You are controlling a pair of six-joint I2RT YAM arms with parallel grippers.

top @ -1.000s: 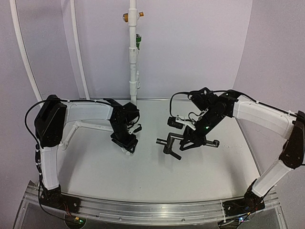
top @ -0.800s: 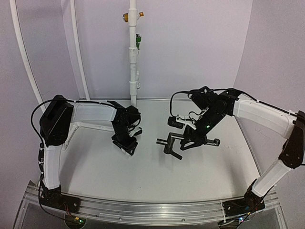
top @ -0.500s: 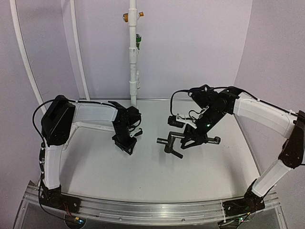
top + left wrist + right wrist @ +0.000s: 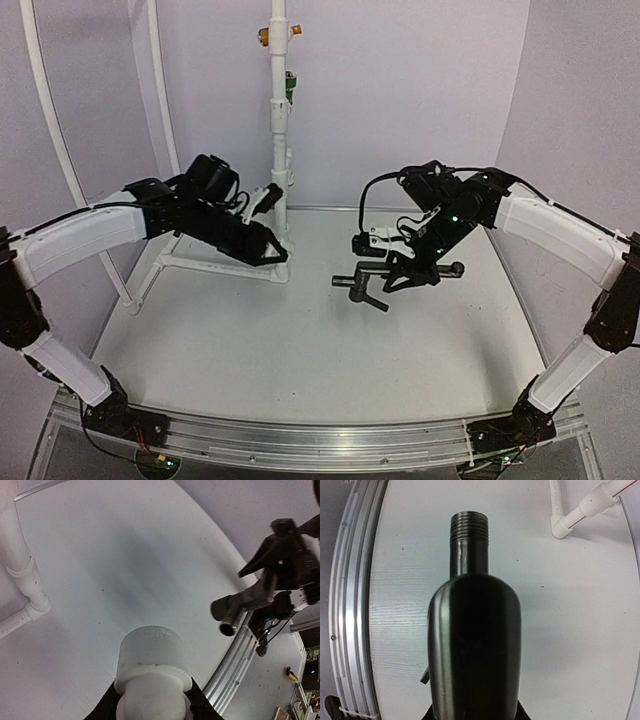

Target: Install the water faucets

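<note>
My right gripper [image 4: 405,275] is shut on the black water faucet [image 4: 352,283], which hangs level well above the table with its crossbar end pointing left. In the right wrist view the faucet's dark body [image 4: 475,645] fills the space between the jaws of the right gripper [image 4: 475,711], and its threaded end [image 4: 469,527] points away. My left gripper [image 4: 270,252] is in the air in front of the tall white pipe [image 4: 278,130]. The left gripper [image 4: 152,697] is shut on a white plastic fitting [image 4: 150,655]. The faucet [image 4: 245,600] appears at the right of the left wrist view.
The white pipe stand carries an orange valve [image 4: 265,36] and a green valve [image 4: 290,88], and its base tubes [image 4: 200,265] lie on the table. A pipe elbow [image 4: 565,527] shows in the right wrist view. An aluminium rail [image 4: 300,435] runs along the near edge.
The left arm has swung up and back, and its gripper has closed on the white fitting at the table and lifted it almost straight up. The right gripper with the faucet has barely moved.
</note>
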